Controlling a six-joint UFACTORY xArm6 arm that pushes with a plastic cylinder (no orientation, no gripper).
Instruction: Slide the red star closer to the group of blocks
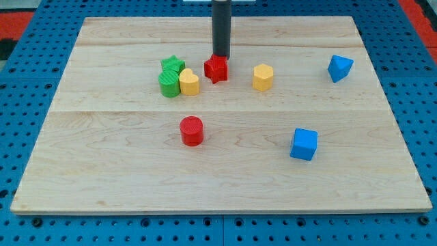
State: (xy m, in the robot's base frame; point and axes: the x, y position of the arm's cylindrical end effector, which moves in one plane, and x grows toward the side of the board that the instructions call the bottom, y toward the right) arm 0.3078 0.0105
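The red star (216, 68) sat in the upper middle of the frame, on the wooden board (218, 171), just right of a small group: a yellow block (189, 82), a green cylinder (168, 83) and a green star (173, 65) packed together in the upper left. A narrow gap separated the star from the yellow block.

It looked like a small, rigid plastic piece, probably light and apt to slide easily on the smooth wood; its points could make it spin if pushed off-centre. The best contact, I judged, was its right side, pushing toward the frame's left.

There were no jaws on this arm, so nothing was open, closed or held. My tip (220, 57) stood at the star's top edge, apparently touching it.

Elsewhere lay a red cylinder (192, 130), a yellow hexagonal block (263, 77), a blue cube (304, 144) and a blue block (339, 67).
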